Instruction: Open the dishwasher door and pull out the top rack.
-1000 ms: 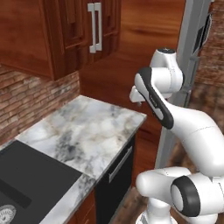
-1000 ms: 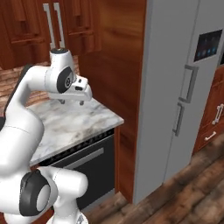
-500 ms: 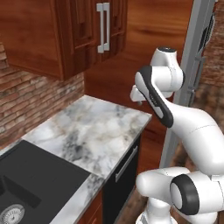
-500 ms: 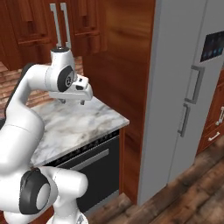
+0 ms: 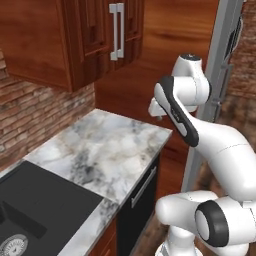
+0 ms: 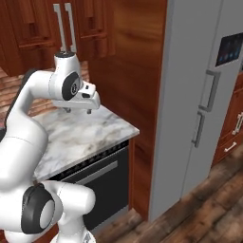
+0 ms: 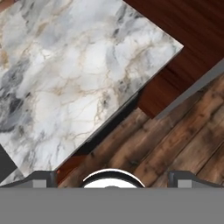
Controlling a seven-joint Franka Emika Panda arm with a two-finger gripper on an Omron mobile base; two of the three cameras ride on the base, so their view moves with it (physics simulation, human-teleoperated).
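Right base view: your end effector (image 6: 77,111) hangs at about 10 o'clock in front of the marble worktop (image 6: 71,137), fingers spread wide and holding nothing. The dishwasher door (image 6: 97,187) sits shut below the worktop's front edge at 7 o'clock, handle (image 6: 97,173) across its top. The fridge (image 6: 199,99) stands at 3 o'clock.

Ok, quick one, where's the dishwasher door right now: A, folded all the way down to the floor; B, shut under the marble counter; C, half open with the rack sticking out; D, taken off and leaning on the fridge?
B: the dishwasher door stands upright and flush beneath the marble counter, its grey bar handle untouched, while the open pincer hangs in front of the countertop.
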